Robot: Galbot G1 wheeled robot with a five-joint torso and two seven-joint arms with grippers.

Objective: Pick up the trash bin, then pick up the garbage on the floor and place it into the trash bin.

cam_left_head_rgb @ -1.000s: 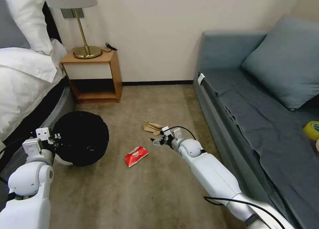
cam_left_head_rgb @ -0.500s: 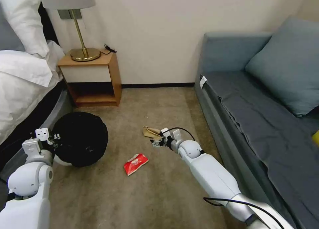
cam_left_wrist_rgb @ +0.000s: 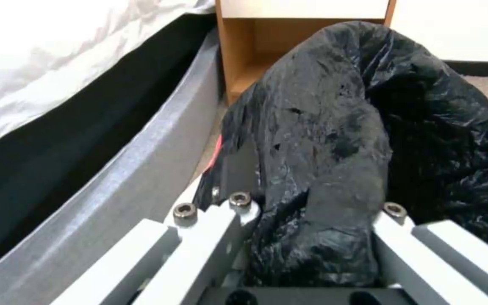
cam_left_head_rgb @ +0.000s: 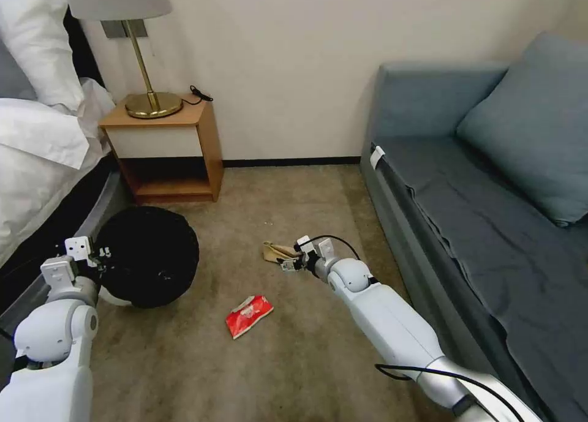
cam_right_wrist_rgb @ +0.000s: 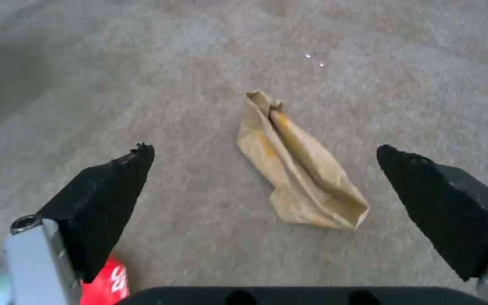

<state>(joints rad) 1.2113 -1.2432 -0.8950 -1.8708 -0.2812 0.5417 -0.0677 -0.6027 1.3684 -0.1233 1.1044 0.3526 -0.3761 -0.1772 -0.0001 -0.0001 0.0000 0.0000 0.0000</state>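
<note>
A two-armed robot works a carpeted hotel-room floor (cam_left_head_rgb: 294, 361) between a bed (cam_left_head_rgb: 37, 165) and a blue-grey sofa (cam_left_head_rgb: 478, 226). In the head view the left gripper (cam_left_head_rgb: 98, 255) sits low near the bed's side, clamped on the rim of the trash bin (cam_left_head_rgb: 147, 253), a round white bin whose black bag covers nearly all of it, so that just a sliver of white shows beneath. The left wrist view brings that grip close: crinkled black plastic (cam_left_wrist_rgb: 334, 161) is bunched between the grey fingers (cam_left_wrist_rgb: 210, 237), with the bed's grey base (cam_left_wrist_rgb: 114, 178) alongside and the open lower shelf of a wooden nightstand (cam_left_wrist_rgb: 255, 46) just beyond the bin.

The right gripper (cam_left_head_rgb: 290, 264) reaches out over the middle of the floor, level with the sofa's front edge, just beside a crumpled tan paper bag (cam_left_head_rgb: 277, 250). From the head camera the gripper partly overlaps the bag and its jaws are hard to read; the right wrist view settles it, showing the two black fingertips (cam_right_wrist_rgb: 114, 186) spread wide apart, with the tan bag (cam_right_wrist_rgb: 298, 169) lying flat on the carpet between them and clear of both.

A flat red packet (cam_left_head_rgb: 248, 307) lies on the carpet nearer the robot, between the bin and the right arm; one red corner of it (cam_right_wrist_rgb: 106, 284) peeks past a fingertip in the right wrist view. A brass lamp (cam_left_head_rgb: 150, 100) stands on the nightstand (cam_left_head_rgb: 165, 149) against the far wall.
</note>
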